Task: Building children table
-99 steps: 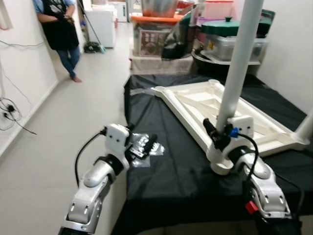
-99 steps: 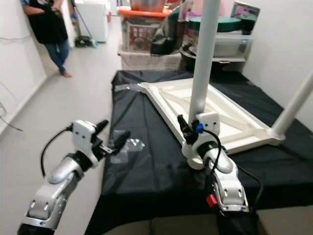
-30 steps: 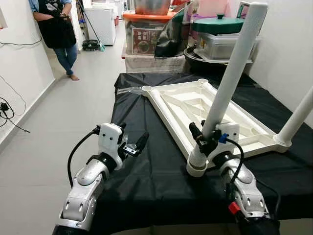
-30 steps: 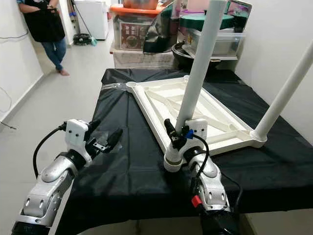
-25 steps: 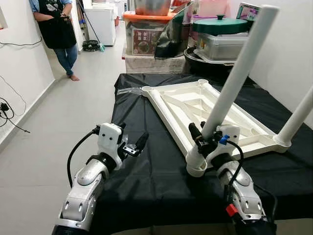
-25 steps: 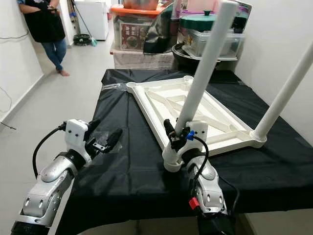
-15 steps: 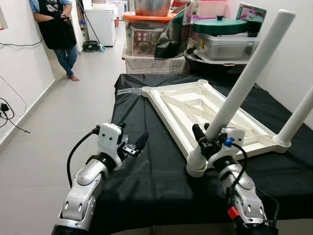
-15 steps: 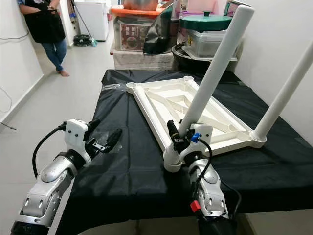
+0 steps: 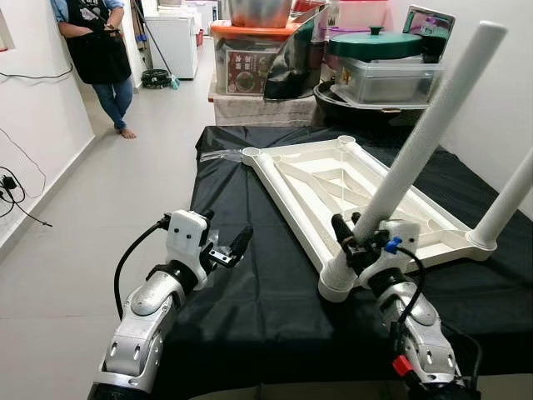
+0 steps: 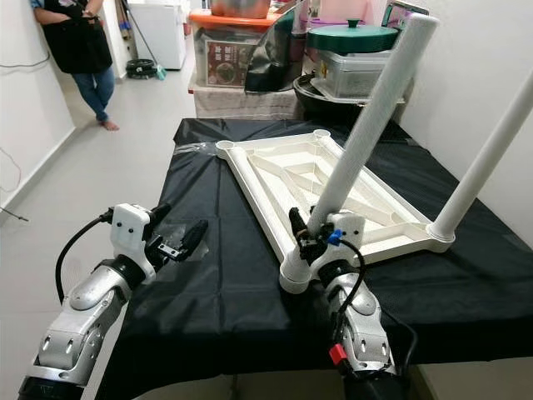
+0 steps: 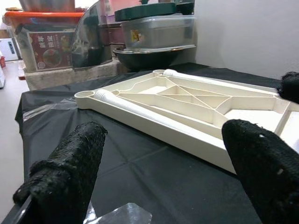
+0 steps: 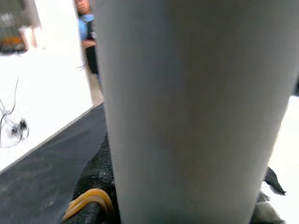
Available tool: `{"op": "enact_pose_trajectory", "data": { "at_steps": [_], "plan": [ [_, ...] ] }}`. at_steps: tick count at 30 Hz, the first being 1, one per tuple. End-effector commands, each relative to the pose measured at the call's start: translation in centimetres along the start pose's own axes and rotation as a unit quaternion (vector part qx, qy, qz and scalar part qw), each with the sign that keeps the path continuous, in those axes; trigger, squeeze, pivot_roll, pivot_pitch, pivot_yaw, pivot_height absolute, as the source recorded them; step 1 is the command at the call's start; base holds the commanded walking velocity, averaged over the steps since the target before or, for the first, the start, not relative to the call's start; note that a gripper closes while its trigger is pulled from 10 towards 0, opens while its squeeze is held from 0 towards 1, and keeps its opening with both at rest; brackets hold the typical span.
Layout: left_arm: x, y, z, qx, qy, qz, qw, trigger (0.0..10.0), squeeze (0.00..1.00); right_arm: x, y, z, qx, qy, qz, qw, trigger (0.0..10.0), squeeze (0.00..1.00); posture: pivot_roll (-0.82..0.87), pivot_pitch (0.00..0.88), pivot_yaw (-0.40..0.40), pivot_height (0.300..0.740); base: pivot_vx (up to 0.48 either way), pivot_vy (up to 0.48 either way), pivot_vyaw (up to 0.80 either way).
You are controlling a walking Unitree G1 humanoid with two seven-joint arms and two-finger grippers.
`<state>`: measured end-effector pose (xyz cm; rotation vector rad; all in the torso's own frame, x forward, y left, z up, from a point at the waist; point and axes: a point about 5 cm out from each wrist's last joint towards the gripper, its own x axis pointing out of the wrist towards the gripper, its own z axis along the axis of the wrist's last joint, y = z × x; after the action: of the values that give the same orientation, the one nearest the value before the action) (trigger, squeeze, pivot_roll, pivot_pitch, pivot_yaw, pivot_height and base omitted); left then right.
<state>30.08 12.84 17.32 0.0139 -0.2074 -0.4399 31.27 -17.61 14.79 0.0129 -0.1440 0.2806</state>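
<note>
Two white tubular legs (image 9: 420, 142) tilting from upturned cream tabletop (image 9: 350, 187) at centre frame, right gripper (image 9: 356, 242) grasping one, left gripper (image 9: 229, 250) released.

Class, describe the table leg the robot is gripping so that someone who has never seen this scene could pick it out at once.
On the black-draped table lies an upside-down white tabletop. At its nearest corner the gripped leg, a white tube, rises from a round socket, with the right gripper clamped low on it. Unlike the other leg, at the right-hand corner, it has a gripper on it.
</note>
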Motion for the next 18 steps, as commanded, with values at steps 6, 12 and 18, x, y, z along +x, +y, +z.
{"op": "enact_pose_trajectory", "data": {
  "at_steps": [6,12,18],
  "plan": [
    [0.08,-0.15,-0.35,0.001,0.005,0.000,1.000,10.0,0.00,0.35,0.83,-0.44,-0.025,0.034,0.046,0.998,10.0,0.00,0.06,0.000,-0.066,0.740,0.000,0.000,0.00],
    [-0.23,-0.11,-0.57,-0.001,0.008,0.004,1.000,10.0,0.00,0.18,1.27,-0.87,-0.012,0.041,0.052,0.998,10.0,0.00,0.06,0.000,-0.067,0.740,0.000,0.000,0.00],
    [-0.14,-0.19,-0.69,-0.003,0.010,0.003,1.000,10.0,0.00,-0.20,0.95,-1.22,0.009,0.047,0.034,0.998,10.0,0.00,0.06,0.000,-0.065,0.740,0.000,0.000,0.00]
  ]
}}
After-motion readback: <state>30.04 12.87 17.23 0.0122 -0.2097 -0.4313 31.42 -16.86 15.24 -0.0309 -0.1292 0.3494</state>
